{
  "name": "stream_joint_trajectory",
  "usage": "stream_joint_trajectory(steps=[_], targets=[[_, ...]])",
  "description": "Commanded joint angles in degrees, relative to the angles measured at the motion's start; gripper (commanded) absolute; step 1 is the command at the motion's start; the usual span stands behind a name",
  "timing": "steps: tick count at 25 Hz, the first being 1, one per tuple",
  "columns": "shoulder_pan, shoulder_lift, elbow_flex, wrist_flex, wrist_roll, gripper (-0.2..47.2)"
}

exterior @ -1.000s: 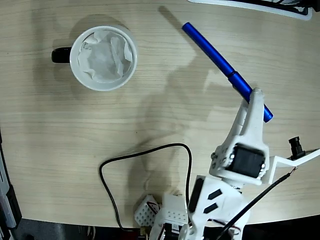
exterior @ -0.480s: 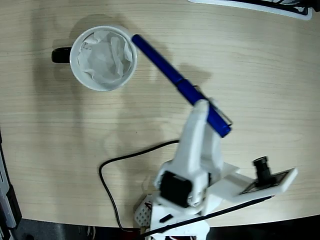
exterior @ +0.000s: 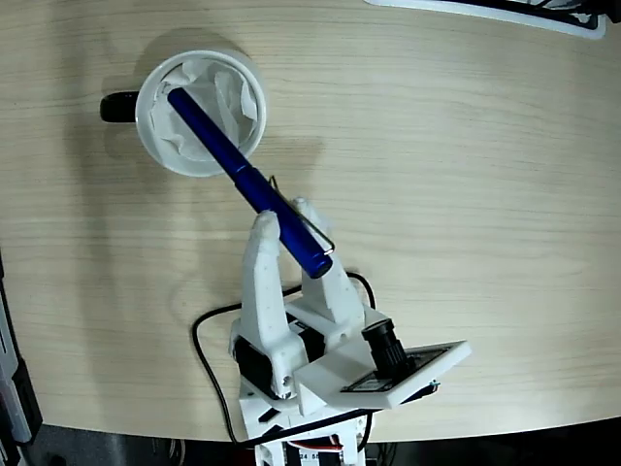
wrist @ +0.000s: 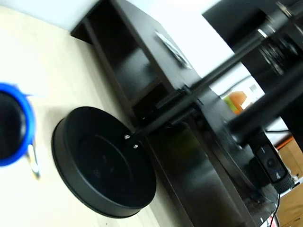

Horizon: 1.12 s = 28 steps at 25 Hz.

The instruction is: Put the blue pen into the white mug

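Observation:
The white mug (exterior: 155, 131) stands at the upper left of the fixed view, its black handle (exterior: 118, 107) pointing left and crumpled white paper (exterior: 233, 102) inside. The blue pen (exterior: 221, 150) slants from over the mug's opening down to the right, its silver clip (exterior: 312, 231) near the lower end. My white gripper (exterior: 283, 217) is shut on the pen's lower half, one finger on each side. In the wrist view the pen's end (wrist: 12, 125) shows as a blurred blue ring at the left edge. Whether the pen tip touches the paper cannot be told.
A black cable (exterior: 206, 325) loops on the wooden table left of the arm's base. A white object (exterior: 485, 10) crosses the top edge. The wrist view shows a round black stand base (wrist: 104, 163) and dark shelving (wrist: 142, 75) beyond the table.
The arm has swung from the right side of the table to the left with the pen held. The pen's far end went from beside the mug's rim to over its opening.

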Motion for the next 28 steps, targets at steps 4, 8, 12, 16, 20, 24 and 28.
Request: stream_joint_trajectory(steps=[4,8,12,16,20,24,28], targets=[[-1.49,1.85,5.54,-4.83,-2.99,0.1],[-1.49,1.58,8.35,-5.54,-3.96,0.1],[-1.32,-1.58,8.7,-5.63,-4.13,0.1],[-0.97,-6.33,7.82,-6.77,-4.48,4.0],[-0.09,-8.44,7.73,-6.77,-4.48,20.2],[0.26,-8.61,7.73,-6.94,-4.13,35.6],[1.32,-6.59,7.82,-7.91,-0.09,33.9]])
